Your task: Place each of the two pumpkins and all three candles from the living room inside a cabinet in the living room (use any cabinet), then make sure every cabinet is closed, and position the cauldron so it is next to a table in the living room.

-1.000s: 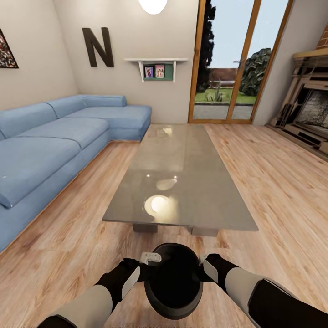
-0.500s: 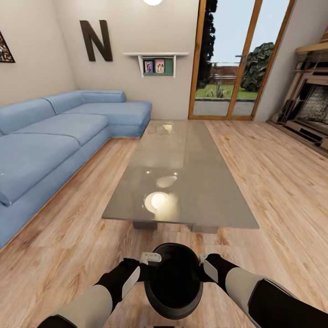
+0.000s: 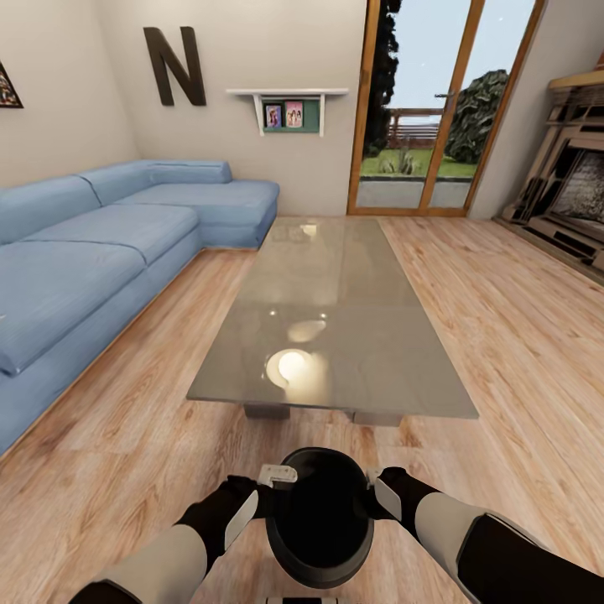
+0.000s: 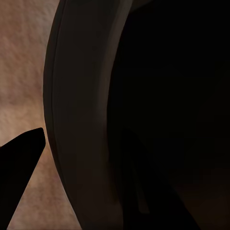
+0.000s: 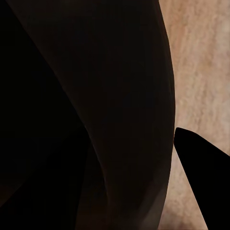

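Both claws, left claw (image 3: 273, 486) and right claw (image 3: 375, 491), clamp the cauldron's (image 3: 320, 516) rim from opposite sides; table (image 3: 335, 335) lies straight ahead, near.

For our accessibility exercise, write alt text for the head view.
Two black grippers, left and right, grip a black cauldron by its rim above wood floor, facing a glossy grey coffee table; a blue sofa stands left.
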Tool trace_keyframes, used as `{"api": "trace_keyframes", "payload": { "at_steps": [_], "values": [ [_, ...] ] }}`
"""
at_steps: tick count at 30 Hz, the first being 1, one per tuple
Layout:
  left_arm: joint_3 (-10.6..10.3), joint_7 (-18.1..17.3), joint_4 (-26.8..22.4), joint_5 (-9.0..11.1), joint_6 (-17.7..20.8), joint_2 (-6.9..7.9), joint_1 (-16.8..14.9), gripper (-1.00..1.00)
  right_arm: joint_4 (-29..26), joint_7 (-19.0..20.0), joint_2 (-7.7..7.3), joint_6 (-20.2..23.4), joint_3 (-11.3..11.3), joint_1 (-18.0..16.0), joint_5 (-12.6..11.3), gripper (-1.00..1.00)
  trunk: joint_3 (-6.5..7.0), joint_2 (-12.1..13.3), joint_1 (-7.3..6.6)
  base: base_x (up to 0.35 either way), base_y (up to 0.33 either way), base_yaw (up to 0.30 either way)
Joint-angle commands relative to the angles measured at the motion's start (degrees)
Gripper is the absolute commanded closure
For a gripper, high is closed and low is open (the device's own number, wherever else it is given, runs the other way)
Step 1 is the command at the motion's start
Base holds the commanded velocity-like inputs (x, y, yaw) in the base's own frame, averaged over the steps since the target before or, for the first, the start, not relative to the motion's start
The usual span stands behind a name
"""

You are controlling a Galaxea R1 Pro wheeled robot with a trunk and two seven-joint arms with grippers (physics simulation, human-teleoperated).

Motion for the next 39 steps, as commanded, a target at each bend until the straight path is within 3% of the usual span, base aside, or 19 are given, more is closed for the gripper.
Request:
{"api": "trace_keyframes", "payload": {
  "at_steps": [1,39],
  "values": [
    [-0.4,2.2,0.1,-1.3,0.2,0.00,0.0,1.00,-0.2,0.0,0.00,0.2,0.2,-0.1,-1.6,1.00,-0.12,0.0,-0.02,0.000,0.000,0.000],
    [-0.4,2.2,0.1,-1.3,0.2,0.00,0.0,1.00,-0.2,0.1,-0.07,0.2,0.1,-0.1,-1.7,1.00,-1.90,0.0,-0.02,0.000,0.000,0.009]
  ]
}}
